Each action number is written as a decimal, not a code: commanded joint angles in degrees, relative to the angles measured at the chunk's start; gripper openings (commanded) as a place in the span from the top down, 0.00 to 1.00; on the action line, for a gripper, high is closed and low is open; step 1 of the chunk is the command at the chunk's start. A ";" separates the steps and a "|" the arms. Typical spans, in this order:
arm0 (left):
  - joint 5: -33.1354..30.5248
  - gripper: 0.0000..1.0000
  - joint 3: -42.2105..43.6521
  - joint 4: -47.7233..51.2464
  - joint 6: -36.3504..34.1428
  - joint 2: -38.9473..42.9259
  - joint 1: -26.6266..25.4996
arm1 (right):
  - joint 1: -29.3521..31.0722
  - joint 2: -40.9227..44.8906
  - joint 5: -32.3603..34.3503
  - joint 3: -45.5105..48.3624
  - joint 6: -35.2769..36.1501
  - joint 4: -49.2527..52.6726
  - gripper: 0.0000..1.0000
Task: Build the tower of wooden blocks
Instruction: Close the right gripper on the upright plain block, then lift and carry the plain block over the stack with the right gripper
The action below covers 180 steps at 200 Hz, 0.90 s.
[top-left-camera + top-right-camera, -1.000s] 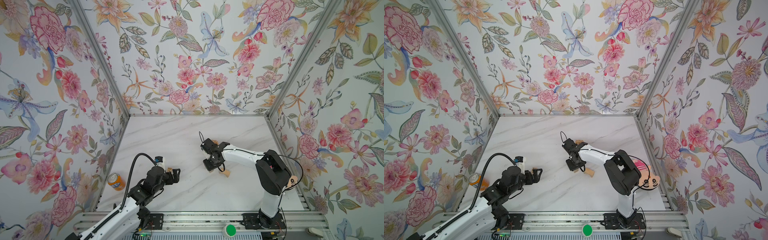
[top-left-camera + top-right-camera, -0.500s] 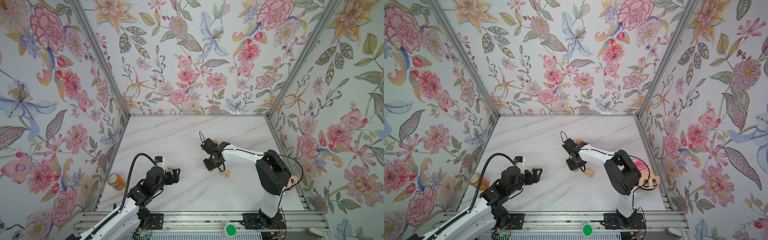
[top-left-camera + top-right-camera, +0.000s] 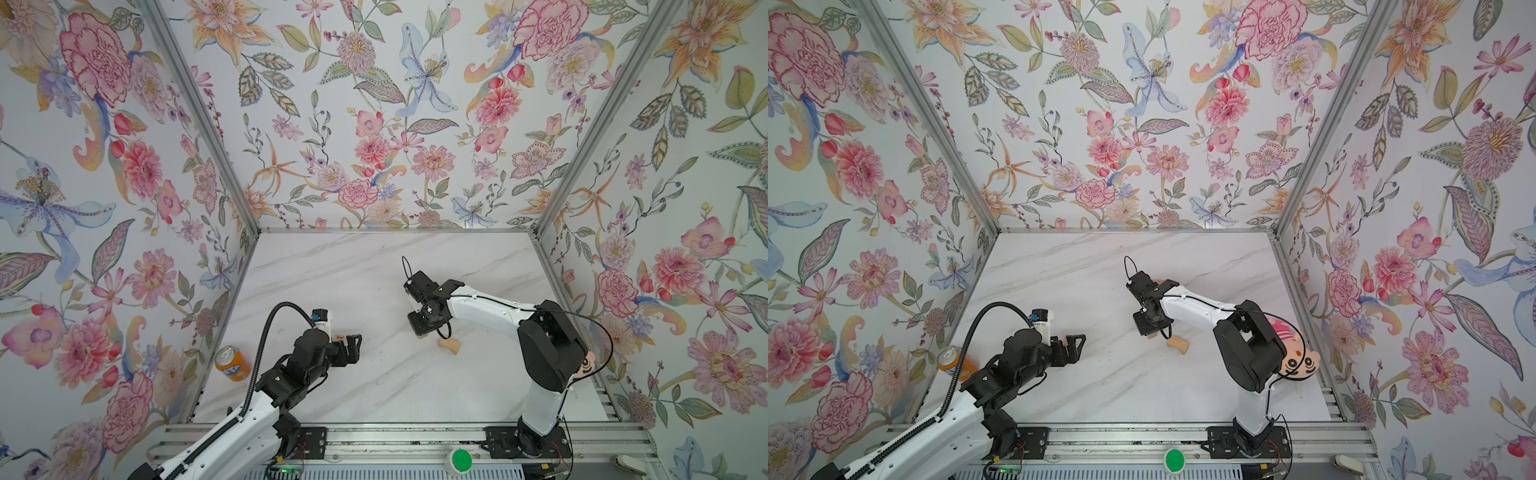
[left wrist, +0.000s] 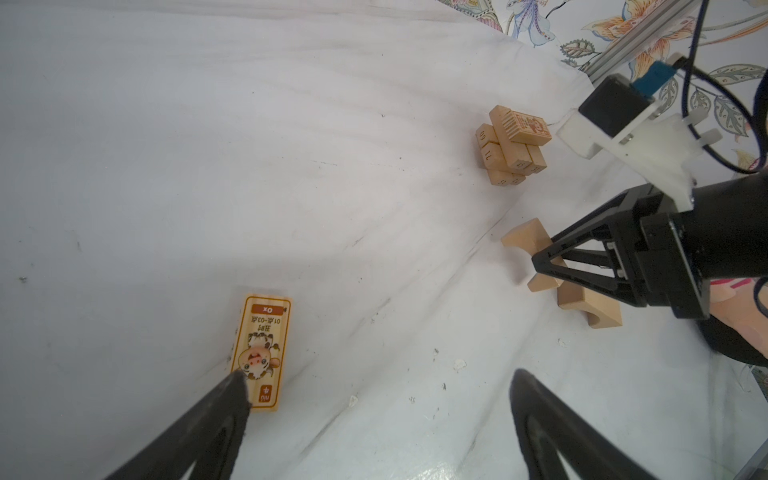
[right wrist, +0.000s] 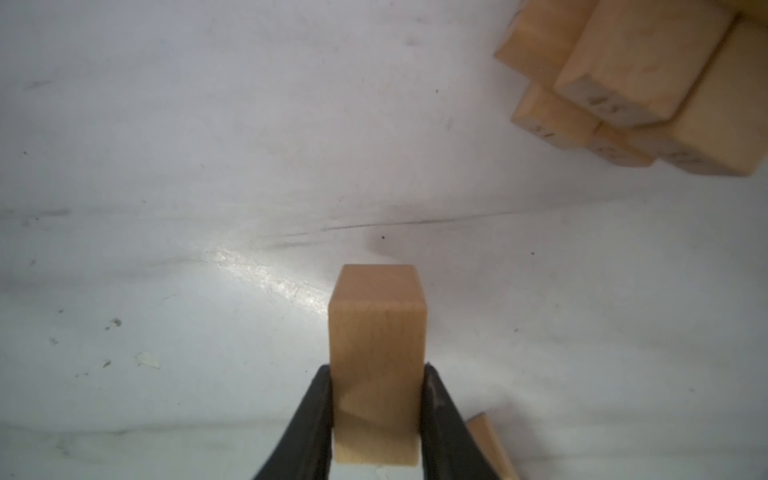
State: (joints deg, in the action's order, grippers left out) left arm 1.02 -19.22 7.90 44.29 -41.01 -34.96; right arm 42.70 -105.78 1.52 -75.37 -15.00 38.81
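Observation:
In the right wrist view my right gripper [image 5: 377, 370] is shut on a plain tan wood block [image 5: 378, 332], both fingers pressed on its sides just above the table. The tower [image 5: 648, 83], a small crossed stack of tan bricks, stands a little beyond it. In the left wrist view the tower [image 4: 511, 145] has a printed brick on top, and the right gripper [image 4: 540, 270] holds a curved block [image 4: 525, 241] beside another curved one [image 4: 590, 307]. My left gripper [image 4: 378, 378] is open, one fingertip over a flat printed block [image 4: 262, 353]. In both top views the right arm hides the tower.
An orange soda can [image 3: 232, 363] stands at the left wall. A pink striped plush doll [image 3: 1296, 357] lies behind the right arm's elbow. A loose curved block [image 3: 449, 345] lies by the right gripper [image 3: 422, 332]. Flowered walls close three sides; a metal rail [image 3: 395, 436] runs along the front.

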 commanded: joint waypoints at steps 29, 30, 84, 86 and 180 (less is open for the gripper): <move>-0.36 0.01 -2.53 -1.13 -2.35 -1.50 -0.64 | -1.39 2.13 1.06 -3.63 -0.14 2.18 0.69; -0.29 0.01 -2.51 -1.22 -2.40 -1.56 -0.64 | -1.43 2.10 1.13 -3.76 -0.12 2.25 0.69; 1.57 0.01 -6.50 -4.98 -5.58 -7.88 -0.64 | -5.06 1.59 2.51 -10.60 1.41 6.03 0.69; 1.61 0.01 -6.72 -5.08 -5.68 -8.23 -0.66 | -5.21 1.44 2.52 -10.94 1.41 6.20 0.69; 3.28 0.01 -13.94 -9.21 -8.96 -19.99 -0.62 | -11.41 -10.04 2.79 -28.59 1.12 13.28 0.69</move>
State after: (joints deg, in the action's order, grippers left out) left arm 2.92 -30.63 0.71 37.21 -59.05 -34.96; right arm 31.94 -112.07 3.70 -100.42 -14.13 47.72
